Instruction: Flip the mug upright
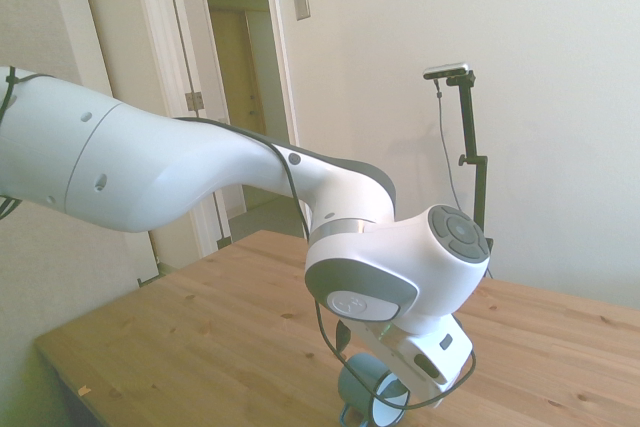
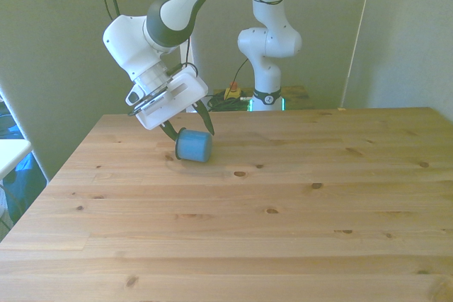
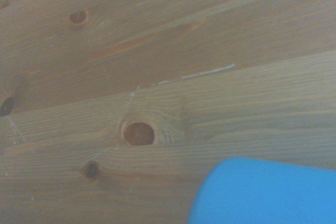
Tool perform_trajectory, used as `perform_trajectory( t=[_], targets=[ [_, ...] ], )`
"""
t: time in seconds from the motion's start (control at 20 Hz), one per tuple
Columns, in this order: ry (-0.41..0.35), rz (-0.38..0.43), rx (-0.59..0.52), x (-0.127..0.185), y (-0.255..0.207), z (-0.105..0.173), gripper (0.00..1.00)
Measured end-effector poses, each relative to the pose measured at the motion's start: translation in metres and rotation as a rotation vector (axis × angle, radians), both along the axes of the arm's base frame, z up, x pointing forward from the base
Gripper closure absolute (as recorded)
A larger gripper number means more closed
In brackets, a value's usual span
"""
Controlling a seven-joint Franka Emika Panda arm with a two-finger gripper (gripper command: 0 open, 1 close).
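Note:
The light-blue mug (image 2: pixel 194 148) lies on its side on the wooden table (image 2: pixel 283 231), toward the far part of the front view's left. In the side view the mug (image 1: pixel 366 385) shows its white inside (image 1: pixel 391 409) under the arm's wrist. My gripper (image 2: pixel 192 134) is tilted down right over the mug, with its dark fingers (image 2: pixel 207 119) spread wide, one near each end of it. I cannot tell whether either finger touches the mug. The wrist view catches one blue corner of the mug (image 3: pixel 268 192) over knotty planks.
The robot's base (image 2: pixel 267 97) stands behind the table's far edge. A wall and an open doorway (image 1: pixel 240 97) lie beyond the table in the side view. Bare planks stretch toward the front view's right and the near edge.

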State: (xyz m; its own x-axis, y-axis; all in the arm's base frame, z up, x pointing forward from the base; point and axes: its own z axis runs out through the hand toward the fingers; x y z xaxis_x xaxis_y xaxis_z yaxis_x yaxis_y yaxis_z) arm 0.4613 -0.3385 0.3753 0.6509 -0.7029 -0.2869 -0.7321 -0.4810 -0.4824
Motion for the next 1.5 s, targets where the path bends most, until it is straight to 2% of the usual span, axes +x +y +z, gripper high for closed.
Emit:
perform_trajectory(
  t=[0.25, 0.55, 0.85, 1.0, 1.05, 1.5],
  targets=[
    [-0.010, 0.044, 0.046, -0.013, -0.003, 0.004, 0.00],
    [-0.082, 0.041, 0.072, -0.020, -0.009, 0.014, 0.00],
    [-0.110, 0.049, 0.112, -0.009, -0.005, -0.001, 0.00],
    [-0.100, 0.068, 0.135, -0.008, -0.006, -0.009, 0.00],
    [-0.097, 0.072, 0.141, -0.007, -0.006, -0.010, 1.00],
    [-0.098, 0.097, 0.161, -0.007, -0.009, -0.010, 1.00]
  ],
)
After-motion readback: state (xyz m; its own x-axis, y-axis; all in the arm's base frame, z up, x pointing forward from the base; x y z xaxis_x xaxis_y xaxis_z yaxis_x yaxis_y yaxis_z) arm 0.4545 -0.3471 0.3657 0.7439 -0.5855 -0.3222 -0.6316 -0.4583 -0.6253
